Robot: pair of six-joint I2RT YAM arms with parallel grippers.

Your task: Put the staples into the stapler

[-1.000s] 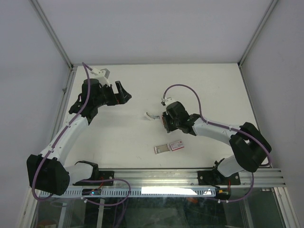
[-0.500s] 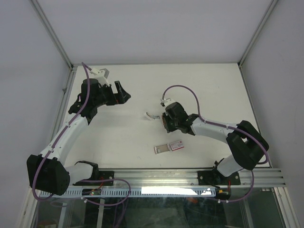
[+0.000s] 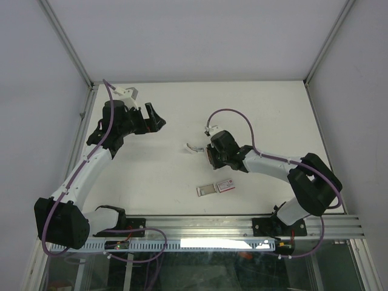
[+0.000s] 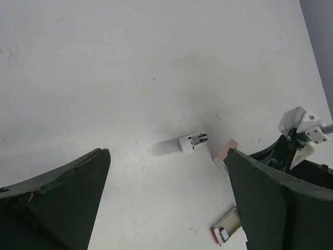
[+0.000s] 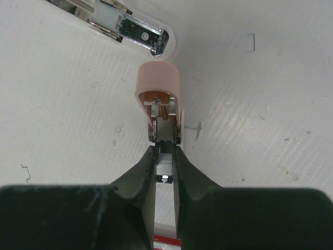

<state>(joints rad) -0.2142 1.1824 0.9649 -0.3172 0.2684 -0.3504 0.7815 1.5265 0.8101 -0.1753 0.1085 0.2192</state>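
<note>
The stapler lies open at mid-table, its white base stretched away and its pink lid raised over the metal magazine. My right gripper is shut on a short silvery strip of staples, held end-on against the magazine's mouth. In the top view the right gripper sits just right of the stapler. My left gripper hovers open at the back left, nothing between its fingers. It looks down on the stapler.
The red-pink staple box with its tray slid out lies near the front rail, and its red edge shows under my right fingers. Stray single staples lie on the white table. The box also shows by the left gripper's right finger.
The right gripper has stayed on the staples at the stapler, barely moving. The left gripper has drifted slightly to the left.
</note>
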